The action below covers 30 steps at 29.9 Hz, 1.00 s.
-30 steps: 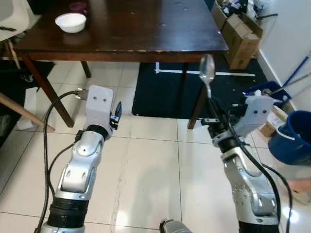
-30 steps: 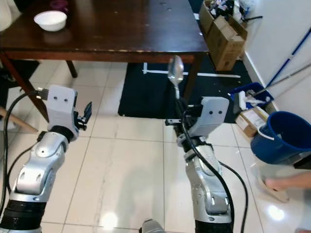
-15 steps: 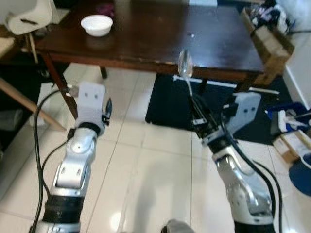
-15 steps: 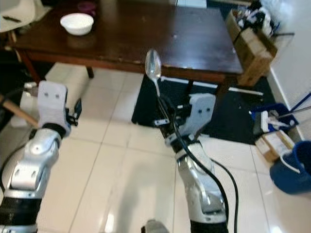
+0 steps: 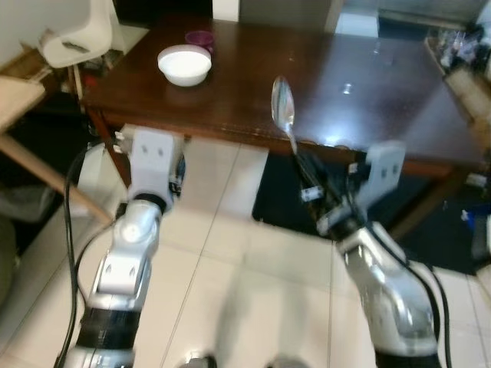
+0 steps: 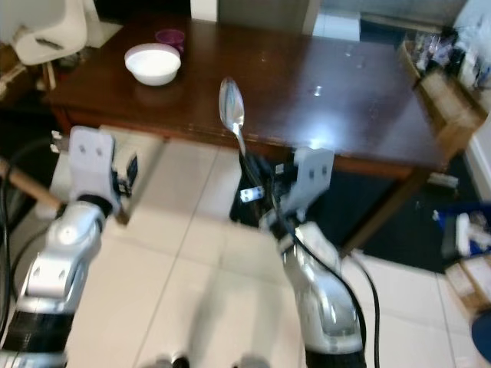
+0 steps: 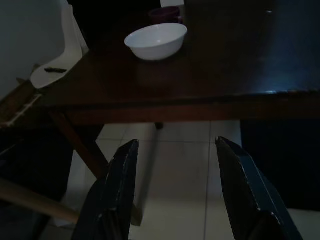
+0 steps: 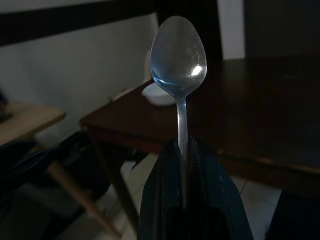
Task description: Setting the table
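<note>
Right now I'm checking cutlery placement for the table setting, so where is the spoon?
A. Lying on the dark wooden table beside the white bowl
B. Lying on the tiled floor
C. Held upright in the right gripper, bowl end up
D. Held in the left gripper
C: the spoon stands upright with its handle clamped between the fingers of the right gripper, short of the table; the left gripper is open and empty.

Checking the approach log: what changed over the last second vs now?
The view has swung left and nearer the table, so the robot has turned toward it; the bowl hasn't moved on the tabletop. The right gripper still clamps the spoon upright. The left gripper stays open and empty.
</note>
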{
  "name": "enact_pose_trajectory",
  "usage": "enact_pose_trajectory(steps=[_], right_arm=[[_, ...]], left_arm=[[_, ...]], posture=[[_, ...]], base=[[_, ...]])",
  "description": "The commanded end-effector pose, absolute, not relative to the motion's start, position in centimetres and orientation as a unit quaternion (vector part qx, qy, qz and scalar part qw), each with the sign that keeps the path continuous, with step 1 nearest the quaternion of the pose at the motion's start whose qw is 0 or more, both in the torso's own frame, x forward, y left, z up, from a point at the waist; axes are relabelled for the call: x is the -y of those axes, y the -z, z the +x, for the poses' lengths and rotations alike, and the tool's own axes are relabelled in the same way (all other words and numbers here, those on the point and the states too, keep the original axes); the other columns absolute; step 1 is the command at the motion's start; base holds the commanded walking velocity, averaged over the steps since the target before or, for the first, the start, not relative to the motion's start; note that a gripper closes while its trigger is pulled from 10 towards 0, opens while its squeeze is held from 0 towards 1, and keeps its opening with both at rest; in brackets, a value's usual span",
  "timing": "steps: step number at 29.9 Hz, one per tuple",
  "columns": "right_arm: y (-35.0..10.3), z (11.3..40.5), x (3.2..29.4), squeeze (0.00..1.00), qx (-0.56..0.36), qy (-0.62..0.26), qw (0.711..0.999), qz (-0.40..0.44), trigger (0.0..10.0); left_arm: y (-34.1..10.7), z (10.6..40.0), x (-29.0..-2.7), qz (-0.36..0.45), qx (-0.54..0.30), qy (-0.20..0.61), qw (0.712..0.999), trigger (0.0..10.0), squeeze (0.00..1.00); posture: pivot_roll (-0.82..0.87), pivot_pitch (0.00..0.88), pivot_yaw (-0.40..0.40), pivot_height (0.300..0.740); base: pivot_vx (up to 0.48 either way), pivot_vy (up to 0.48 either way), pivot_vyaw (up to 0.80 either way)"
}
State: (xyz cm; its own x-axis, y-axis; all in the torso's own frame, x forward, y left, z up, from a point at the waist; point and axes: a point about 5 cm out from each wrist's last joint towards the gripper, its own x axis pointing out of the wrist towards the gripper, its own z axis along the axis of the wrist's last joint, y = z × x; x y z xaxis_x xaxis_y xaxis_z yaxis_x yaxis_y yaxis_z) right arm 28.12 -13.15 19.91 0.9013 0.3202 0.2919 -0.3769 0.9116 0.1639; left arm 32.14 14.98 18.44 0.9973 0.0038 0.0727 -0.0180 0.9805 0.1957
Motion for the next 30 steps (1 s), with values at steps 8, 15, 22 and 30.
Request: enact_pose_trajectory(steps=[8,15,22,30], right_arm=[[-20.0,28.5,14.4,0.00,0.138,-0.136,0.975,0.107,10.0],[-20.0,28.7,14.6,0.00,0.142,-0.124,0.976,0.106,10.0],[-20.0,28.9,14.9,0.00,0.142,-0.113,0.978,0.102,10.0],[-19.9,29.0,14.9,0.00,0.142,-0.109,0.979,0.100,10.0]], left_arm=[[-18.6,32.6,-14.4,0.097,0.041,0.005,0.994,10.0,0.13],[-19.0,32.8,-14.4,0.099,0.050,0.008,0.994,10.0,0.13],[-19.4,33.0,-14.5,0.101,0.058,0.006,0.993,10.0,0.13],[-19.8,33.1,-14.7,0.101,0.066,0.005,0.993,10.0,0.13]], posture=[[-0.16,0.040,0.081,0.740],[-0.15,0.037,0.083,0.740],[-0.15,0.036,0.083,0.740],[-0.15,0.035,0.084,0.740]], base=[[0.480,0.000,0.00],[0.480,0.000,0.00],[0.480,0.000,0.00],[0.480,0.000,0.00]])
